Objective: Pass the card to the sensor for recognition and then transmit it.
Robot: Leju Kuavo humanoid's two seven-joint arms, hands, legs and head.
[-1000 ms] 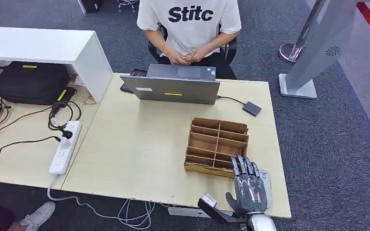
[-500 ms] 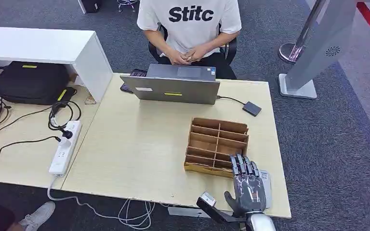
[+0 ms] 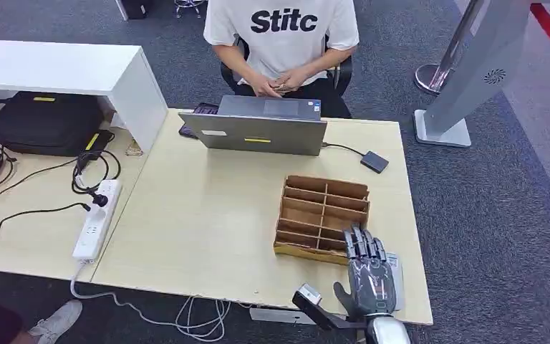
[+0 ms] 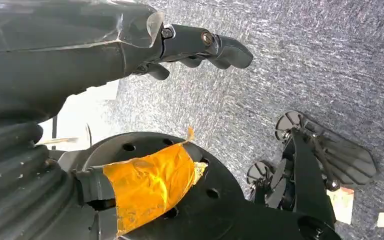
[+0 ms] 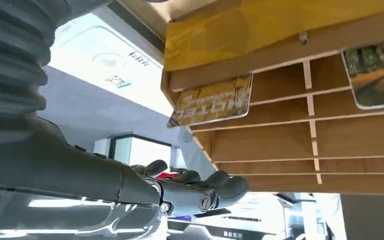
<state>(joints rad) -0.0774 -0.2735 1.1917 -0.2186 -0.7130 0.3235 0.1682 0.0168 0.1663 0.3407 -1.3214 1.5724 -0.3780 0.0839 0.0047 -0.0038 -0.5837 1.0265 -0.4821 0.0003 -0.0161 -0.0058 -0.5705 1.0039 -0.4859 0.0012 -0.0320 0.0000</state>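
A wooden card rack point(image 3: 321, 210) with several slots stands on the table's right side. In the right wrist view a gold card point(image 5: 213, 101) leans in one slot of the rack point(image 5: 290, 145) and a second card point(image 5: 376, 75) sits in another. A white sensor pad point(image 3: 396, 273) with a contactless mark point(image 5: 103, 62) lies at the table's near right edge. My right hand point(image 3: 367, 276) hovers flat over that pad, fingertips at the rack's near side, fingers point(image 5: 207, 190) stretched out and holding nothing. My left hand point(image 4: 200, 47) hangs over grey carpet, holding nothing.
A person point(image 3: 283, 39) sits behind a grey laptop point(image 3: 258, 132) at the far side. A small black box point(image 3: 374, 161) is cabled to the laptop. A power strip point(image 3: 97, 218), cables and a black bag point(image 3: 46, 122) lie at the left. A grey stand point(image 3: 465, 79) rises at the right.
My right hand has shifted very slightly over the white pad. Nothing else has moved.
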